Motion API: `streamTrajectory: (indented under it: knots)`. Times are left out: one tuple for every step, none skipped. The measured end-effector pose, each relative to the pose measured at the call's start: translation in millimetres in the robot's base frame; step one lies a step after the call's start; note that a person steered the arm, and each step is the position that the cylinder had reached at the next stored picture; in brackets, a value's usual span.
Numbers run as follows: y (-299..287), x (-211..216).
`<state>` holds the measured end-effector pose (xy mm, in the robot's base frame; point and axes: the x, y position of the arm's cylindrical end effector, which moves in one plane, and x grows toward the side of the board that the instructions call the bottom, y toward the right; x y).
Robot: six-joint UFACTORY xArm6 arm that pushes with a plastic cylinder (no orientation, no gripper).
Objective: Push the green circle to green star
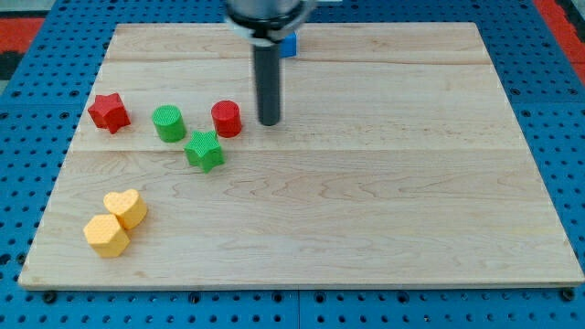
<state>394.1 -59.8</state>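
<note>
Tool: I carry no grasping tool, only a straight dark rod, so there is nothing to open, close or hold with; it can only push.
My tip [270,122]: it rests on the wooden surface [366,210], just to the view's right of the red cylinder [226,119] and apart from it. It touches no block.
Green circle [168,123]: it stands upright in the view's left part of the surface, between the red star [109,111] and the red cylinder.
Green star [205,151]: it lies just below and to the view's right of the green circle. The two are very near; I cannot tell whether their edges meet or a thin gap remains.
Progress: the pair looks close to joined, so I judge the task nearly done or just done.
What is left: if a gap is there, a short nudge of the circle toward the view's lower right would close it. My tip is on the wrong side for that, with the red cylinder in between.
Other blocks: a yellow heart [126,207] and a yellow hexagon [106,236] touch each other near the view's lower left; a blue block [289,43] shows partly behind my rod at the view's top.
</note>
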Motion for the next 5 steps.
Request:
streamTrajectory:
  knots:
    - [-56, -2]
    - [-106, -16]
    - [-134, -23]
    - [-125, -72]
    - [-194, -91]
